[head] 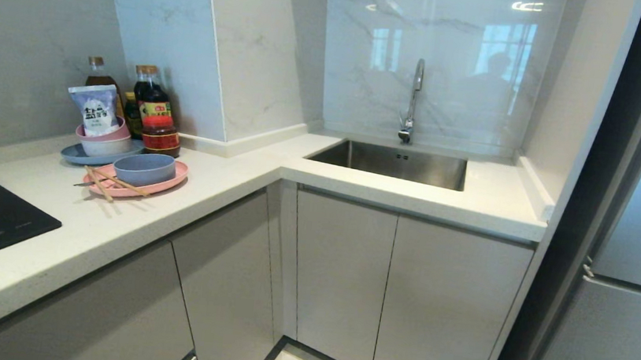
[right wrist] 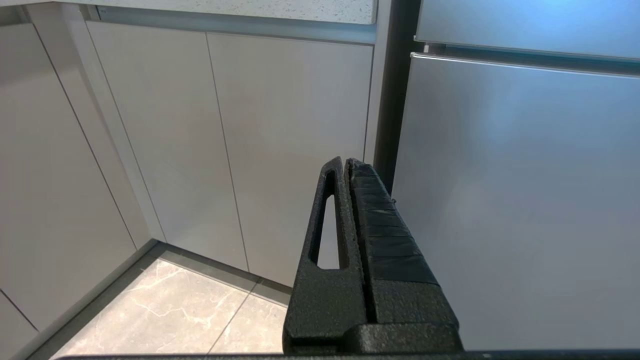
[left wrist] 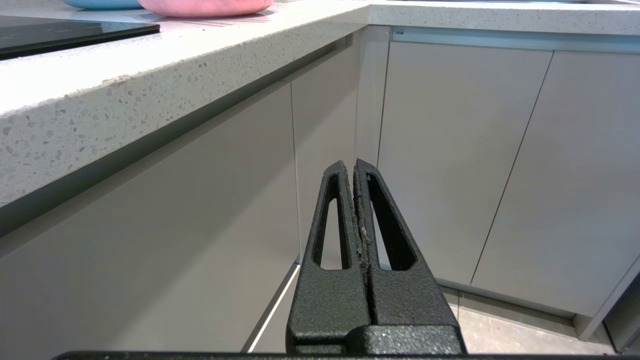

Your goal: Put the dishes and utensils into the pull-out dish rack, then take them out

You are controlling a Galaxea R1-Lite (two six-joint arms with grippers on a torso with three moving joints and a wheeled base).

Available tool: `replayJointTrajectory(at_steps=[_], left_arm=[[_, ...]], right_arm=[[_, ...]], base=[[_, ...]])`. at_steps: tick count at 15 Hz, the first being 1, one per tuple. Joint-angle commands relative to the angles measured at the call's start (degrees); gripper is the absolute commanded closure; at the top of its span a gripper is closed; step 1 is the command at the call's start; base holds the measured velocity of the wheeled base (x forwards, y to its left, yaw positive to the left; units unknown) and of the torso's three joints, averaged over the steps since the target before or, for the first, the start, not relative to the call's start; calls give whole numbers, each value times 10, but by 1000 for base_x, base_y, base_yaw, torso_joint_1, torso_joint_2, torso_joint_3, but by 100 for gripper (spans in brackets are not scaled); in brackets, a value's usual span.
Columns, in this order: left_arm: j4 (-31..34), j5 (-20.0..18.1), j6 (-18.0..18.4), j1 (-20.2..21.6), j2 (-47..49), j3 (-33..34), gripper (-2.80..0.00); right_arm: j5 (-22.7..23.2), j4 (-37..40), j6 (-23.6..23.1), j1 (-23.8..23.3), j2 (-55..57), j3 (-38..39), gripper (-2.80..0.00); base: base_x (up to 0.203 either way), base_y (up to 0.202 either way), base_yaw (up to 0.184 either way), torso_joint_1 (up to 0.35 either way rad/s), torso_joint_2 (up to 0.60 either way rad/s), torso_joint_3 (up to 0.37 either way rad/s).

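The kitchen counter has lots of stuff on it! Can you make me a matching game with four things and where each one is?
Things:
1. pale-blue bowl
2. chopsticks
3. white packet
4. tap

Places:
A. behind the sink
B. in the stacked bowls
C. across the pink plate's rim
D. on the pink plate

Pairs: 1-D, 2-C, 3-B, 4-A

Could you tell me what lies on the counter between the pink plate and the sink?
Nothing: in the head view, the white countertop runs bare from the pink plate round the corner to the sink. The bottles stand behind the plate, not between.
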Motion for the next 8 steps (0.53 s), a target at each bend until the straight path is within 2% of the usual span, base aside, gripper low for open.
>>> replayJointTrajectory(at_steps=[1,8], left_arm=[[0,0,0,0,0,0,0],[0,0,0,0,0,0,0]], right_arm=[[0,0,0,0,0,0,0],[0,0,0,0,0,0,0]], base=[[0,0,0,0,0,0],[0,0,0,0,0,0]])
